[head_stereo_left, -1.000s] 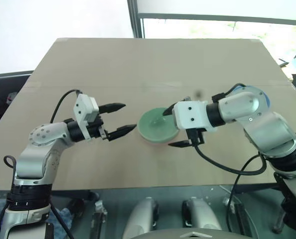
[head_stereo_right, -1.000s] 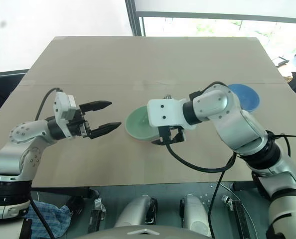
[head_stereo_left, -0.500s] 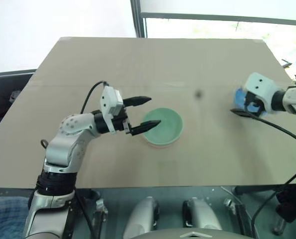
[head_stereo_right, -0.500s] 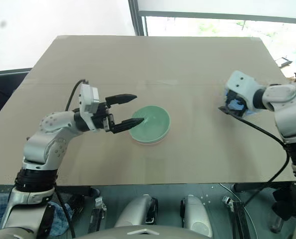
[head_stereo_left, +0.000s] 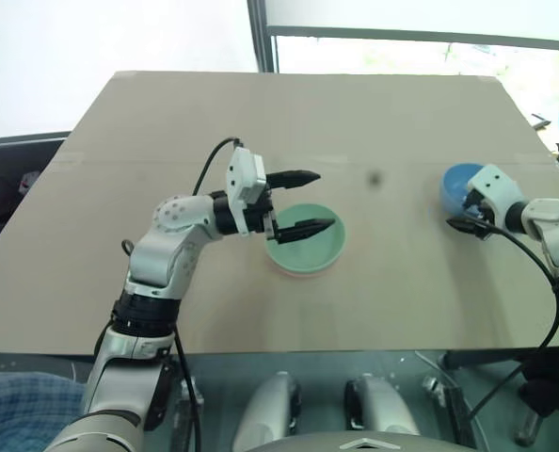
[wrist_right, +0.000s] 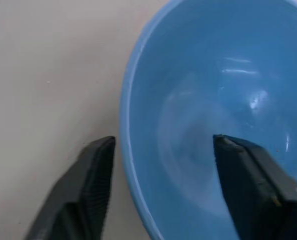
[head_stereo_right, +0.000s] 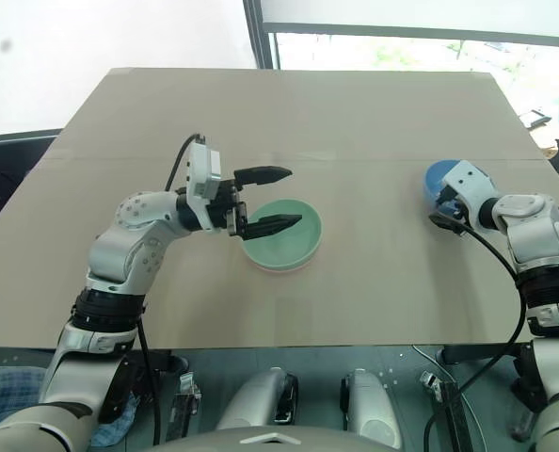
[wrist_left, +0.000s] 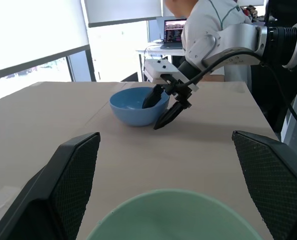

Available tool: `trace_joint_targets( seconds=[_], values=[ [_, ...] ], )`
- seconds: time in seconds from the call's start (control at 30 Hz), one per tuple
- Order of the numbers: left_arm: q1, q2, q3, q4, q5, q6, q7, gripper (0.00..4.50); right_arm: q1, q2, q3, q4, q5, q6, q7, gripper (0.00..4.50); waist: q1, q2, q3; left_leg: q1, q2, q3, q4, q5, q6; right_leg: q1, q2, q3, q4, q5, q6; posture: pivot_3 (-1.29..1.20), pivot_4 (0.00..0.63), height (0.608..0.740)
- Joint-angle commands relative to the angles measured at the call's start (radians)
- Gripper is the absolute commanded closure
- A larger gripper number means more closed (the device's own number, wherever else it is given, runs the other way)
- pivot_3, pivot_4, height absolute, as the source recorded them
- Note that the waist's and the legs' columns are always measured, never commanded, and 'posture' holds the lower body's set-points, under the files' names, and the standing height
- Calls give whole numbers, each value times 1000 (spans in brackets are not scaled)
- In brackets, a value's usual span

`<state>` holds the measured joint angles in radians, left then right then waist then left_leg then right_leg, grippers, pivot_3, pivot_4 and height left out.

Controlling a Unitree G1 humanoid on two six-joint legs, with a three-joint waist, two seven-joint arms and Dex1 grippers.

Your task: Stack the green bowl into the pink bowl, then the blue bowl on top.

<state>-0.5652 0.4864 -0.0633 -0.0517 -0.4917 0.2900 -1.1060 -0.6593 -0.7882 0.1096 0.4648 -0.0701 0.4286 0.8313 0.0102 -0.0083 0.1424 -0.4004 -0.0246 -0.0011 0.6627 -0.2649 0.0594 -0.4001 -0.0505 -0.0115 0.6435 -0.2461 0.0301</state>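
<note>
Your right gripper (wrist_left: 164, 106) straddles the near rim of the blue bowl (head_stereo_left: 460, 185): one finger is inside the bowl, the other outside on the table side, with the wall between them. The jaws are part-way in, and you cannot tell from these views whether the pads already press the wall, so treat the bowl as not yet secured. It sits at the far right of the table, well apart from the other two bowls.

Your left gripper (head_stereo_left: 298, 201) is spread wide and holds nothing. It points right, with its lower finger reaching across most of the green bowl (head_stereo_left: 308, 250) and its upper finger past the bowl's far rim. The green bowl already sits nested in the pink bowl (head_stereo_left: 299, 274), which shows as a thin salmon edge under its near side, at mid-table.

So the first stacking looks done, and you are on the second step, picking up the blue bowl. Next you need to close firmly on that rim, lift clear of the table, carry the bowl left and lower it centred into the green one. Your left fingers sit in that path, so judge whether to pull them back first.

The table (head_stereo_left: 167, 122) is a plain tan board with a seam across it. Beyond are a white wall and a bright window; the left wrist view catches a person and a laptop behind the right arm.
</note>
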Motion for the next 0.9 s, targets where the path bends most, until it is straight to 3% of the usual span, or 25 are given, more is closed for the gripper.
trace_joint_targets(
  seconds=[0.03, 0.13, 0.17, 0.37, 0.6, 0.9],
  values=[
    [1, 2, 11, -27, -1, -6, 8, 0, -34, -10, -15, 2, -3, -31, 0, 2969, 1, 0, 0, 0, 0, 0, 1, 0, 0, 0, 0, 0, 0, 0, 0, 0, 150, 740],
    [12, 4, 10, -34, -1, -5, 8, 0, -28, -13, -14, -7, -3, -36, 6, 4407, 2, 0, 0, 0, 0, 0, 2, 0, 1, 1, 0, 0, 0, 0, 0, 0, 150, 740],
    [13, 4, 10, -33, 0, -6, 8, 0, -23, -14, -15, -15, -3, -36, 7, 4482, 2, 0, 0, 0, 0, 0, 2, 0, 1, 2, 0, 0, 0, 0, 0, 0, 150, 740],
    [19, 21, 23, -20, 4, -10, 2, 0, 42, -53, 1, -175, -12, -29, 57, 4482, 2, 0, 0, 0, 0, -1, 3, -1, 1, 2, 0, -1, 0, 0, 0, 0, 150, 740],
    [100, 120, 80, -34, -5, -2, -22, 0, 75, -80, 36, -655, 69, 164, 186, 4482, -9, 1, 1, 1, 2, -1, 3, -1, 1, 2, 1, 0, 1, 0, 0, 0, 150, 740],
    [241, 296, 192, -20, 0, -16, -64, 0, -70, 41, 177, -1012, 131, 371, 187, 4482, -11, 1, 1, 1, 2, -3, 3, -4, 5, 2, -1, -2, 0, 0, 0, 0, 150, 740]
  ],
)
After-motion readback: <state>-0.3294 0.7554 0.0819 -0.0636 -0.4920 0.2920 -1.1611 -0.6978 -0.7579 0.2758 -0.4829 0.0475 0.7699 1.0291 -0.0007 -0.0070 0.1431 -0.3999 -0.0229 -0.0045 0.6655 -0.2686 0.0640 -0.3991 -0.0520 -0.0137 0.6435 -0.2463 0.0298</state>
